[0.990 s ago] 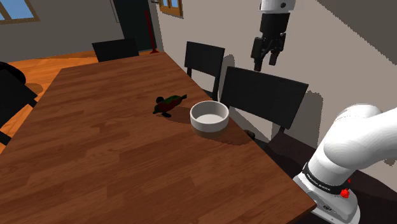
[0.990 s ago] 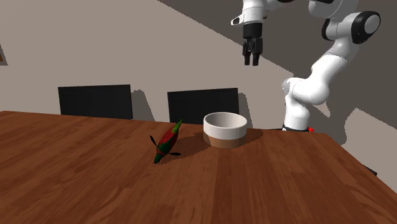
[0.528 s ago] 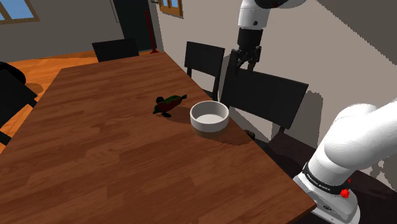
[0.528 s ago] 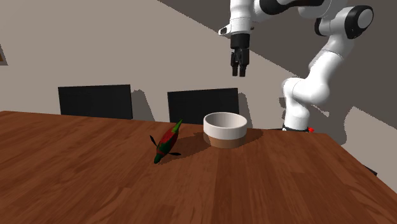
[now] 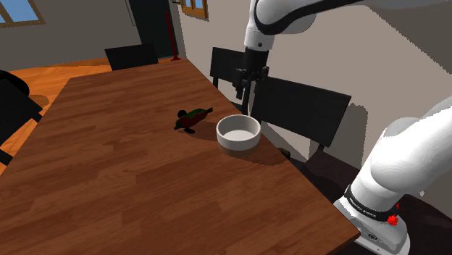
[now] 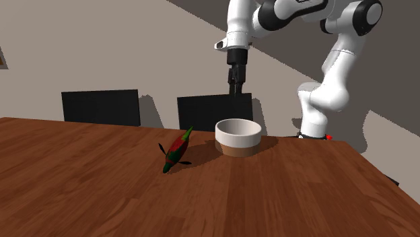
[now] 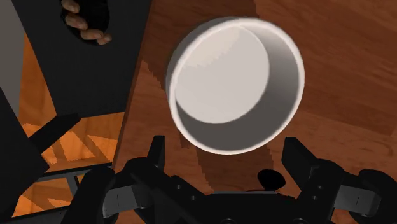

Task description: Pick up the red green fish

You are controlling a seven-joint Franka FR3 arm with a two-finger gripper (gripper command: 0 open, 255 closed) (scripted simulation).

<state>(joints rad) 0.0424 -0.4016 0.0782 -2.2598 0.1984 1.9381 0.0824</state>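
Observation:
The red and green fish [image 5: 193,117] lies on the brown wooden table [image 5: 109,166], just to the shoulder view's left of a white bowl [image 5: 238,132]. In the second exterior view the fish [image 6: 177,151] leans nose-up with dark fins, left of the bowl [image 6: 237,134]. My black gripper [image 5: 243,93] hangs in the air above the bowl's far side, well clear of the fish. It points down in the second exterior view too [image 6: 235,86]. In the wrist view the gripper [image 7: 227,156] is open, fingers apart with nothing between them, and the bowl [image 7: 232,83] lies straight below.
Black chairs stand along the table's far edge: one [image 5: 297,109] right behind the gripper, another [image 5: 232,69] beyond it, and a third [image 5: 130,56] at the far end. The white stand and arm base [image 5: 377,210] are at the table's near corner.
The arm has swung down and to the shoulder view's left, bringing the gripper from high beside the table to just above the bowl. Fish and bowl have not moved.

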